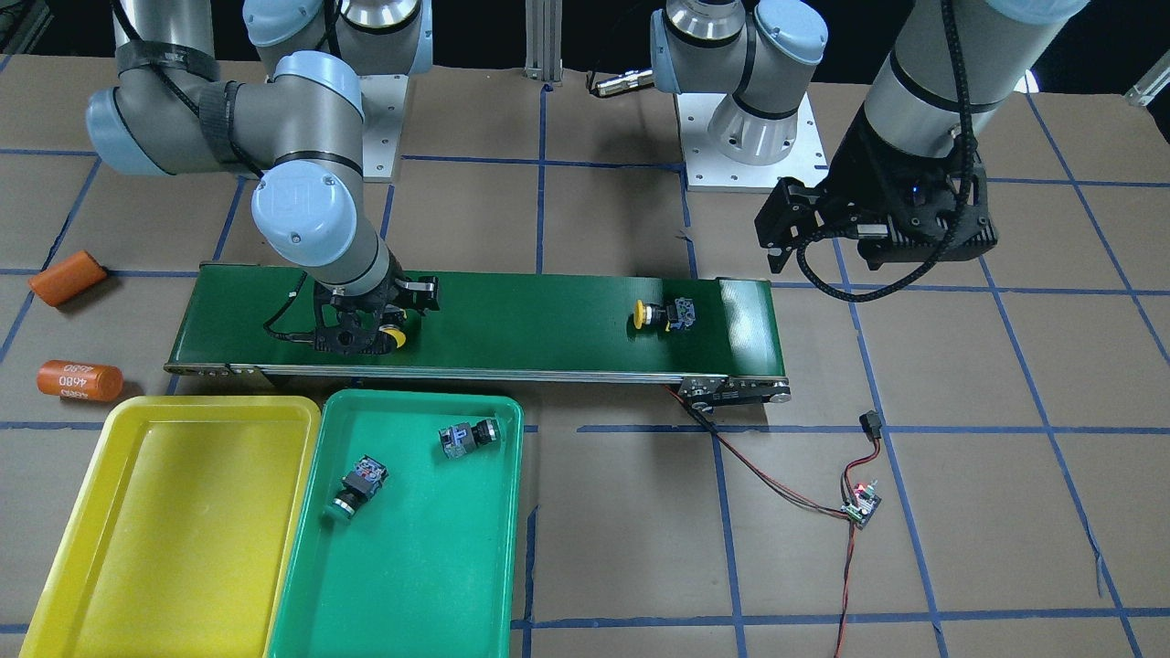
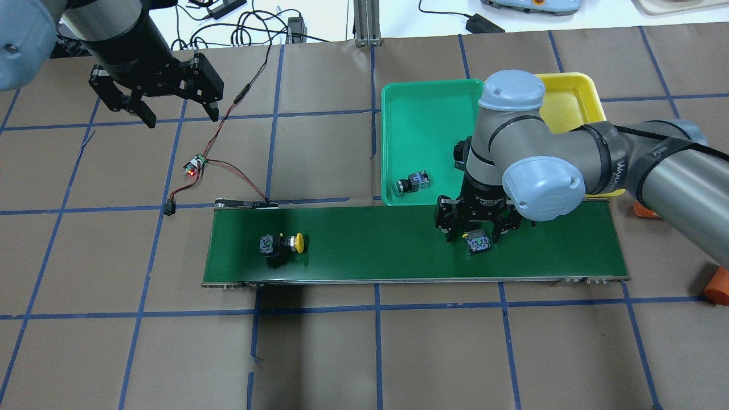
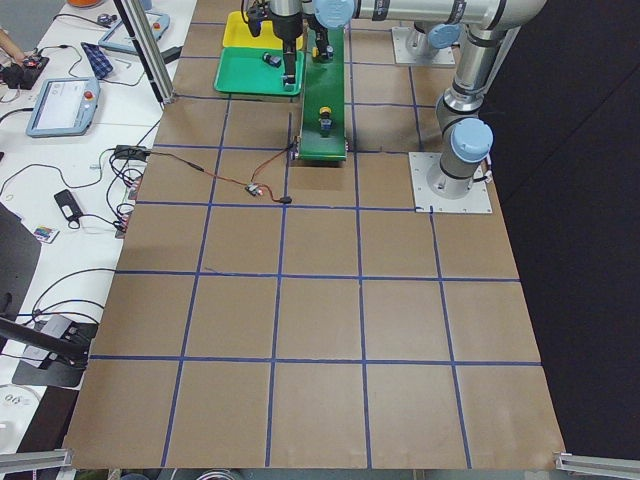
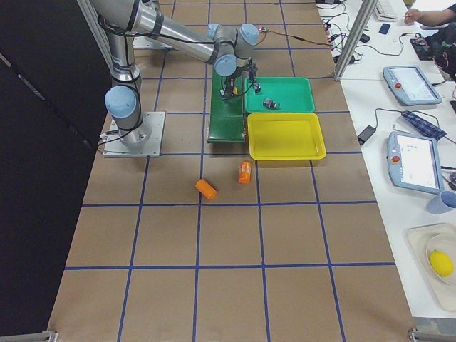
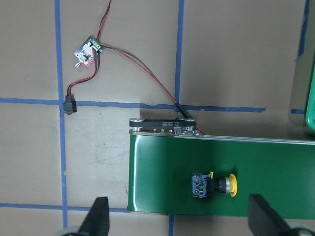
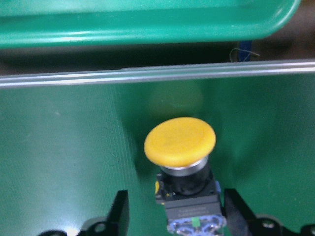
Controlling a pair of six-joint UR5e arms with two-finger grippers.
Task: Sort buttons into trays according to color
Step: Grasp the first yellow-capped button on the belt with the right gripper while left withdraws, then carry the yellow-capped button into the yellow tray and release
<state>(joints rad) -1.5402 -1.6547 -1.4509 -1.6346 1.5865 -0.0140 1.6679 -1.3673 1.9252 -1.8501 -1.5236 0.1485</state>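
Note:
On the dark-green conveyor belt (image 1: 548, 320) lies a yellow button (image 6: 180, 141), and my right gripper (image 6: 177, 221) straddles its black body, open, with a gap on each side. The same gripper (image 2: 476, 234) sits at the belt's end nearest the trays. A second yellow button (image 2: 282, 244) lies on its side at the belt's other end. My left gripper (image 2: 181, 118) hangs open above bare table, well away from it. The green tray (image 1: 402, 567) holds two green buttons (image 1: 356, 489) (image 1: 468, 437). The yellow tray (image 1: 174, 530) lies beside the green one.
Two orange cylinders (image 1: 69, 277) (image 1: 79, 379) lie on the table past the belt's end by the yellow tray. A small circuit board (image 1: 861, 504) with red and black wires runs to the belt's other end. Blue tape lines grid the brown table.

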